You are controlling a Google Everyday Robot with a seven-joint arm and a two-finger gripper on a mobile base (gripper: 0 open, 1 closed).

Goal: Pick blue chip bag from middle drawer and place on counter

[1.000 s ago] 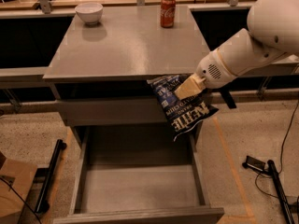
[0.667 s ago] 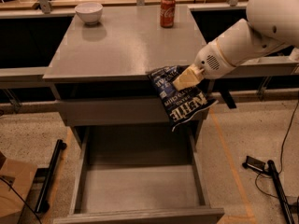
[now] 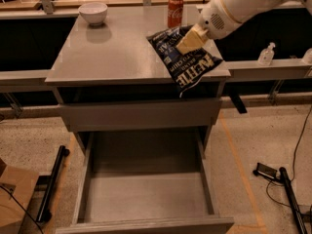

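Note:
The blue chip bag (image 3: 187,62) hangs tilted in the air over the right front part of the grey counter (image 3: 112,52). My gripper (image 3: 191,40) comes in from the upper right and is shut on the bag's upper part, with its pale fingers (image 3: 187,43) pressed against it. The bag's lower end overlaps the counter's front edge. The middle drawer (image 3: 146,194) stands pulled out below, its flat floor bare.
A white bowl (image 3: 93,12) sits at the counter's back left and a red soda can (image 3: 175,11) at the back, just behind the bag. A clear bottle (image 3: 266,54) stands on a side ledge at right. Cables and a black stand (image 3: 287,189) lie on the floor at right.
My gripper has lifted the bag up and back, from in front of the upper drawer front to over the counter's right front part.

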